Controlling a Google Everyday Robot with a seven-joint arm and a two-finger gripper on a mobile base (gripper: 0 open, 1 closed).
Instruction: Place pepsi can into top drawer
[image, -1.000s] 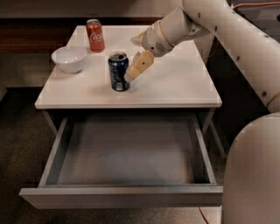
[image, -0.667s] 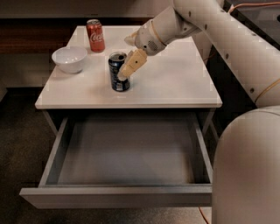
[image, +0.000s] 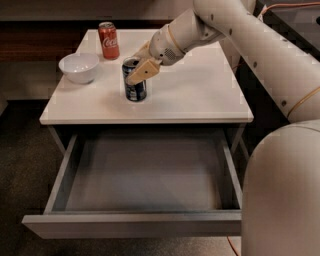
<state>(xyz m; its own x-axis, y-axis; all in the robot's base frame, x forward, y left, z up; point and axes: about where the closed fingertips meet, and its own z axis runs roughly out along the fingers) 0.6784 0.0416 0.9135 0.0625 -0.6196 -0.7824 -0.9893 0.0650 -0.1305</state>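
The gripper (image: 137, 70) has swung in from the right and now sits against the pepsi can (image: 136, 92) on the cabinet top (image: 200, 95). Clamped or spread, I can't tell. The grasp looks imminent, and the top drawer (image: 132, 225) gapes open nearside. Count: one pepsi can, one Coca-Cola can (image: 108, 41), one white bowl (image: 79, 67), one open drawer.
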